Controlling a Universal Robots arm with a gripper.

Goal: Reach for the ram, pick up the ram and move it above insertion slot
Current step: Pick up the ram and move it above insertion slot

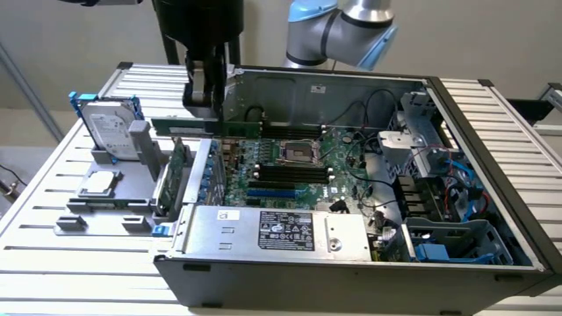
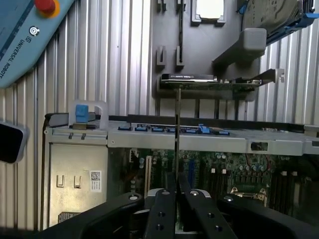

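A: Item one, the ram point(image 1: 204, 126): we log it held level, aloft over the open computer case point(image 1: 491, 217), near its rear wall.

B: Gripper point(image 1: 200, 108): we record it clamped on the ram, above the motherboard point(image 1: 290, 172).

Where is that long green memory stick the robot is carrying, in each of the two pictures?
Exterior view: the ram hangs level from the gripper, at the open computer case's far edge, toward the exterior view's left.
Wrist view: the ram is seen edge-on, a thin line running out from between the fingers.
Shared landmark: the hard drive in its stand beside the case.
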